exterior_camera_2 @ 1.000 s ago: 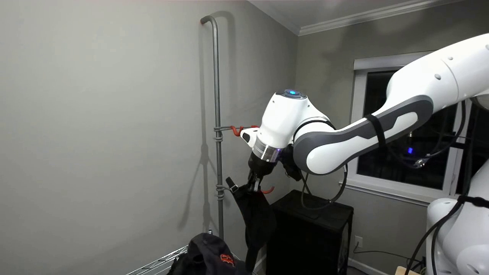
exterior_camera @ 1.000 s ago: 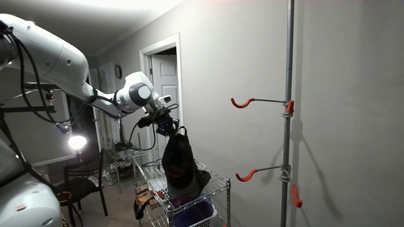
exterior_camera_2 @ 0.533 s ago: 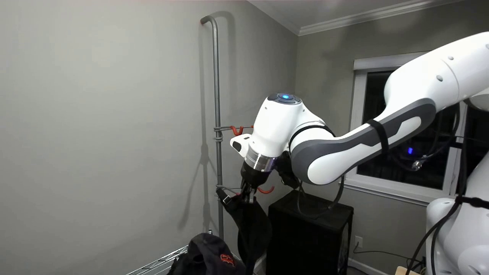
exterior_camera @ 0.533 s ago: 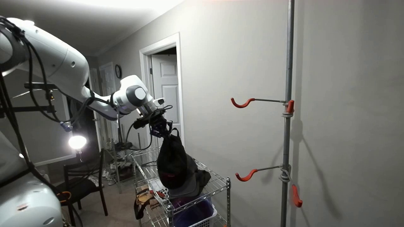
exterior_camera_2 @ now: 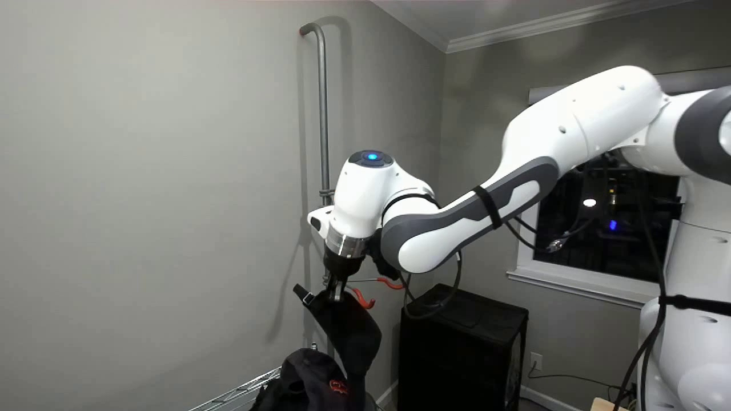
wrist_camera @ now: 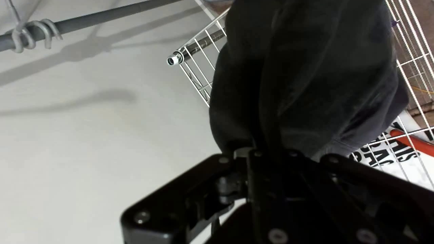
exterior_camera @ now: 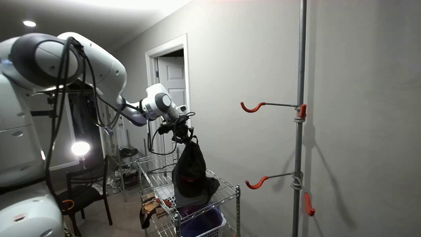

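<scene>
Your gripper (exterior_camera_2: 336, 294) is drawn in narrow, pinching the upper edge of a black cap (exterior_camera_2: 354, 331). The cap hangs directly below it, at six o'clock in both exterior views. In an exterior view, the cap's buckled strap (exterior_camera_2: 304, 294) juts out at nine o'clock from your grip. Lower down, between six and seven o'clock, a second dark cap (exterior_camera_2: 305, 379) with a red emblem (exterior_camera_2: 338, 387) rests on a wire rack (exterior_camera: 238, 210); you cannot tell whether the two caps touch.

In an exterior view, your white arm (exterior_camera: 105, 65) reaches in from ten o'clock. A grey upright pole (exterior_camera: 301, 65) stands well apart from your gripper at three o'clock, carrying an upper red hook (exterior_camera: 252, 111) at two o'clock and a lower red hook (exterior_camera: 256, 187) at four. A lit lamp (exterior_camera: 80, 148) glows at nine o'clock, and a dark chair (exterior_camera: 82, 194) stands at eight. In an exterior view, a black box (exterior_camera_2: 462, 348) sits near four o'clock from your gripper.

In your wrist view, dark cloth spreads from the gripper toward one o'clock. A white sheet (wrist_camera: 417, 174) with black lettering and a red handle (wrist_camera: 417, 144) lie at three o'clock, and the pole runs past at ten.
</scene>
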Robot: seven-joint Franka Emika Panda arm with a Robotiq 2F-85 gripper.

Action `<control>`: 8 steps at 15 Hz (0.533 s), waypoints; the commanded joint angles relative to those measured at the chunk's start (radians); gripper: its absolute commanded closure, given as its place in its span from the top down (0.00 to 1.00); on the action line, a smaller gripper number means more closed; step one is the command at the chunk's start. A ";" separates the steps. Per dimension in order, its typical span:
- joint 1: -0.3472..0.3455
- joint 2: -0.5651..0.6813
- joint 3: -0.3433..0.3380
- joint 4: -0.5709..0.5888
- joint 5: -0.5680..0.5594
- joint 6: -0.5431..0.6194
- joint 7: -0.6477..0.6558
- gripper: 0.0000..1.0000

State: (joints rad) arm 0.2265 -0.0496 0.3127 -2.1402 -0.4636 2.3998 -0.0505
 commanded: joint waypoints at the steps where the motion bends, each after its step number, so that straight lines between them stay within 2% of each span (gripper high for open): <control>1: 0.037 0.210 0.002 0.143 0.069 -0.045 -0.018 0.03; 4: 0.083 0.321 0.015 0.212 0.156 -0.076 -0.049 0.03; 8: 0.128 0.393 0.009 0.294 0.188 -0.104 -0.050 0.03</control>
State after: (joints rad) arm 0.3380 0.3070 0.3252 -1.9180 -0.3181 2.3464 -0.0566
